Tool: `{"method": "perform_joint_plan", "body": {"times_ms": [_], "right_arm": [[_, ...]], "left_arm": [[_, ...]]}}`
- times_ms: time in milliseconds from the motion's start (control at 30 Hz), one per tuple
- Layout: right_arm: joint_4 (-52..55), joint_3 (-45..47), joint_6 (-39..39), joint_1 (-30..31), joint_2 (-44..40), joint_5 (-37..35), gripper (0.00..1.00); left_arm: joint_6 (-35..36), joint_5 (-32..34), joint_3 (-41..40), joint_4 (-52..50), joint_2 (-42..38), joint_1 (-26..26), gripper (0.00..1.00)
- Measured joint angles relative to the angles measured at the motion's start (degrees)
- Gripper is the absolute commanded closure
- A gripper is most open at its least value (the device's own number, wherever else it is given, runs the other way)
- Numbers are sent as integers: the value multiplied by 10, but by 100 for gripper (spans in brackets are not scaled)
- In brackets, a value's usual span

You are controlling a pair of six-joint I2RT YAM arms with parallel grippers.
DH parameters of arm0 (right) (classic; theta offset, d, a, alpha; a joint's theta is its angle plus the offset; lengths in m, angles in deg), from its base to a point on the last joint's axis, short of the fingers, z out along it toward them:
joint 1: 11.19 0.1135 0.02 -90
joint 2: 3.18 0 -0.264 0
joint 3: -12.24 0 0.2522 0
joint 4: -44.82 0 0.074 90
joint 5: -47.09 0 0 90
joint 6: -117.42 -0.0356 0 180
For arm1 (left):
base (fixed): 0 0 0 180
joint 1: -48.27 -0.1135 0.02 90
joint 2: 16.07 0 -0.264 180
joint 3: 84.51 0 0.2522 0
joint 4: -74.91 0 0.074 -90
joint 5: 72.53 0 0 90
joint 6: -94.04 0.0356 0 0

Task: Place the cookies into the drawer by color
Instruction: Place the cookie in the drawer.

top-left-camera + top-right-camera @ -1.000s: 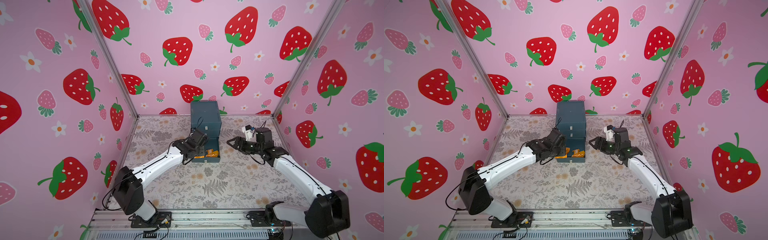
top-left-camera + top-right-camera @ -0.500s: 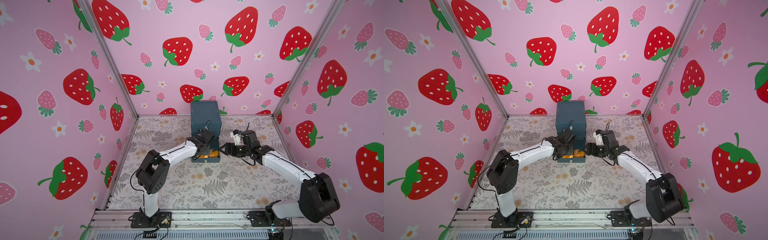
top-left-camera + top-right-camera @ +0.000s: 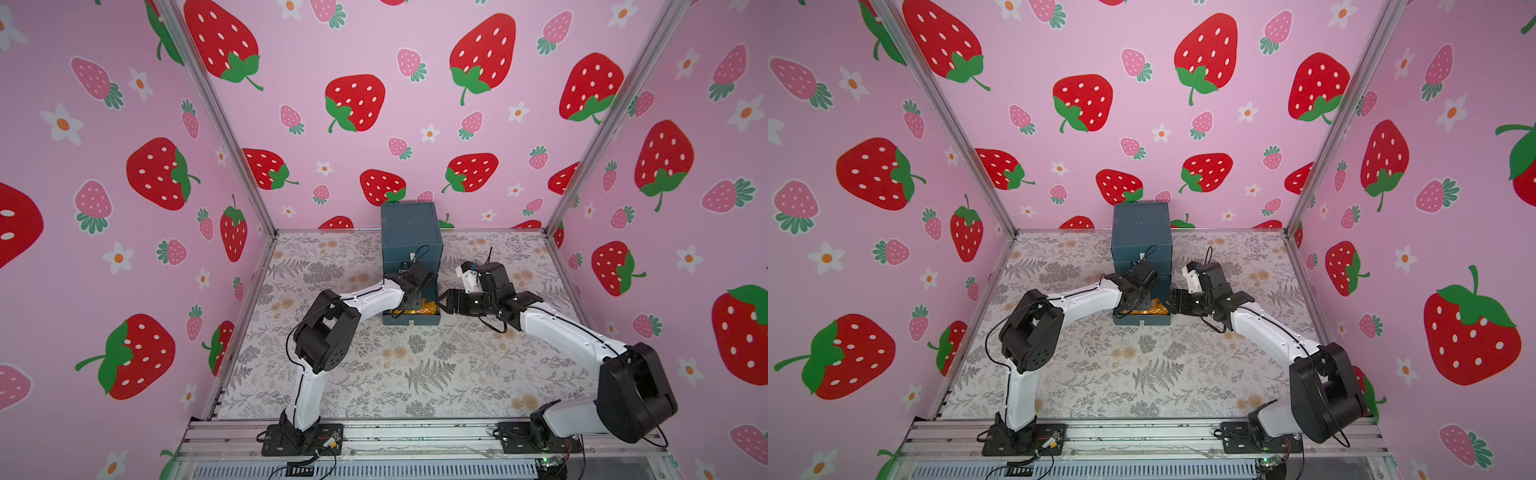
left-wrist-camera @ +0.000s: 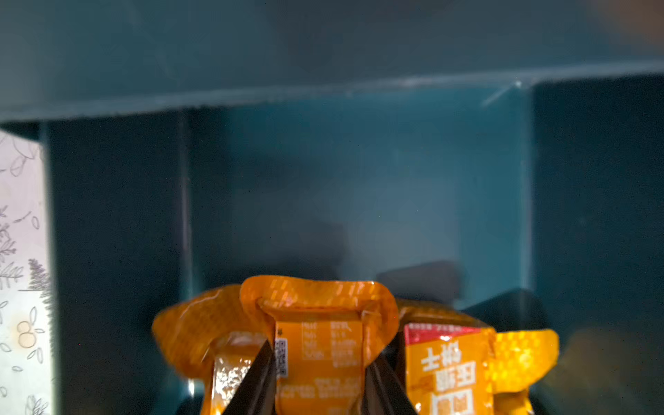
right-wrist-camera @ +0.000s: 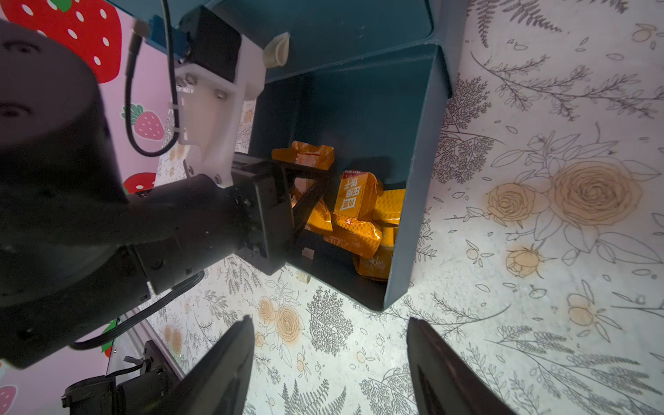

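Where the arms are bolted down: the rail [image 3: 415, 434] is running along the near edge.
Desk [image 3: 415, 374]: nothing wrapped is lying loose on the flowered top in both top views, so no further pick seems to be waiting.
Right hand [image 5: 328, 323]: hovering over the desk just beside the drawer [image 5: 420, 161], jaws spread wide and carrying nothing.
Left hand [image 4: 319, 355]: reaching down into the drawer, its fingers pinching an orange cookie [image 4: 319, 323] by the middle; the cookie is not being let go yet.
Drawer: the bottom one of the three is standing pulled out toward the near side, sitting on the desk.
Cookies [image 5: 359, 212]: several orange ones are lying heaped inside the drawer beside the pinched one; the exact count is not coming through.
Cabinet [image 3: 409, 232]: standing at the back of the desk near the wall, its two upper drawers sitting shut and hiding whatever they are holding.
Green and black: none are showing anywhere.
Progress: the sorting is looking nearly finished, with the orange lot going in last.
Remaining: dropping this cookie, pulling the hand clear, and probably pushing the drawer shut.
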Motion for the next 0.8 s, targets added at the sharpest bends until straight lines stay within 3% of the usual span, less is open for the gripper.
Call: {"method": "perform_joint_plan", "body": {"times_ms": [233,433,800], "right_arm": [[10,-9,8,1,7,-10,28],[14,-9,13,3,6,-21,28],[25,-9,24,13,-1,-34,32]], "left_arm": [[4,-2,0,-1,0,-1,57],[5,-1,0,-4,-3,-1,34],[20,-2,-11,-3,-92,-1,29]]}}
